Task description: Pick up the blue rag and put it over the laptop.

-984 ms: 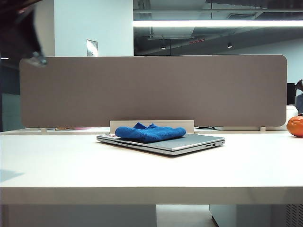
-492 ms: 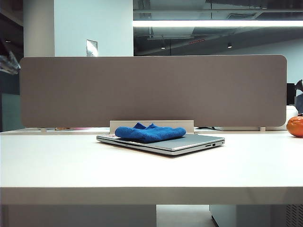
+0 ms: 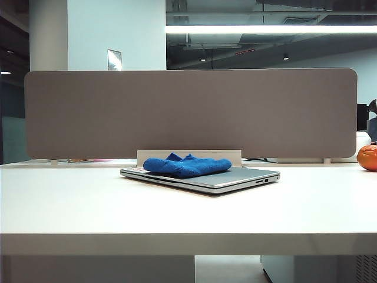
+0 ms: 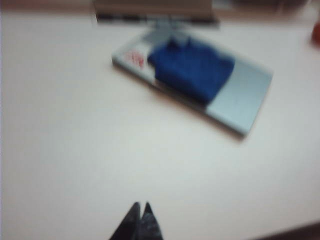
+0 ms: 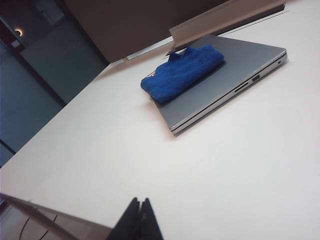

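The blue rag lies bunched on the lid of the closed silver laptop, covering the lid's left and middle part. Both show in the wrist views too: rag on laptop, rag on laptop. My left gripper is shut and empty, high above the bare table, well back from the laptop. Shut and empty as well, my right gripper hangs near the table's front edge, far from the laptop. Neither gripper appears in the exterior view.
A long grey divider panel stands behind the laptop. An orange round object sits at the far right of the white table. A white strip lies just behind the laptop.
The left arm, seen at the upper left of the exterior view a second ago, has withdrawn out of that view. Rag and laptop have not moved.
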Motion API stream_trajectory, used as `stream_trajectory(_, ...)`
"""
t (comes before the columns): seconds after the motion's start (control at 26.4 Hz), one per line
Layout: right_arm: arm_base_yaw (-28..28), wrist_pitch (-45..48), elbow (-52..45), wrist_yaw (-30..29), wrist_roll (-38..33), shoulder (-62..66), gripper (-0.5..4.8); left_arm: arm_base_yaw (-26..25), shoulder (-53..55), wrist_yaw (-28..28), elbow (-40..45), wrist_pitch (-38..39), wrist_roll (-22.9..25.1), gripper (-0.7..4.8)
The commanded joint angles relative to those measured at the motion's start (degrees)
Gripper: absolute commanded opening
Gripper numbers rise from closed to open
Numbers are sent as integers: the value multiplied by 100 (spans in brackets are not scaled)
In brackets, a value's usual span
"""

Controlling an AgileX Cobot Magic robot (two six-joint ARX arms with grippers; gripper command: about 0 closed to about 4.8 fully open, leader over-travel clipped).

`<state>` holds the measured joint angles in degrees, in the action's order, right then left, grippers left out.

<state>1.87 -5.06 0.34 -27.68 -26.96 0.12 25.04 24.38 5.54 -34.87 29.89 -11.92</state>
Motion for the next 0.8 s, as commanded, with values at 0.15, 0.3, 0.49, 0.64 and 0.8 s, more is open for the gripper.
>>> stream_trajectory(0.15,-2,101,-31,356,278,-13,-5,-7,-356,107,63,149,-20,-6)
stream_trajectory(0.3,-2,-125,-31,1034,1119,-13,-5,-7,-358,109,216,273,-44,-6)
stream_trajectory(0.49,-2,-396,-31,2179,2345,-13,-5,-7,-356,109,295,262,-52,-6)
stream_trajectory(0.64,-2,-367,-31,2791,2444,-13,-5,-7,-356,109,295,262,-50,-6)
stream_trajectory(0.8,-4,-358,-31,2927,2468,-13,-5,-7,-356,109,295,264,-31,-6)
